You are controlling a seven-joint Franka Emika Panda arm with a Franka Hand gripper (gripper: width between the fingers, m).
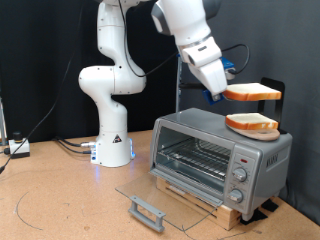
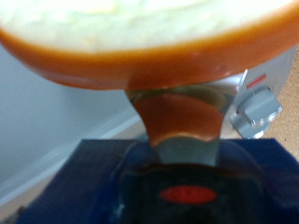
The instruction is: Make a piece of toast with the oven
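My gripper (image 1: pixel 221 90) is shut on the edge of the piece of toast (image 1: pixel 253 93), a pale slice with a brown crust, and holds it flat in the air above the oven (image 1: pixel 215 160). The oven is a silver box with knobs (image 1: pixel 240 175) on its right panel. Its glass door (image 1: pixel 165 200) lies folded down and open, with the grey handle (image 1: pixel 146 211) at the front and the wire rack (image 1: pixel 195 158) showing inside. In the wrist view the toast (image 2: pixel 140 37) fills the near field over one finger (image 2: pixel 177 126), and the oven's knobs (image 2: pixel 257 107) show beyond it.
A second, near-identical slice (image 1: pixel 251 124) lies on the oven's roof, just below the held slice. The oven stands on a wooden board (image 1: pixel 200 205) on the brown table. The arm's white base (image 1: pixel 112 140) stands at the exterior view's left, with cables (image 1: pixel 20 148) beside it.
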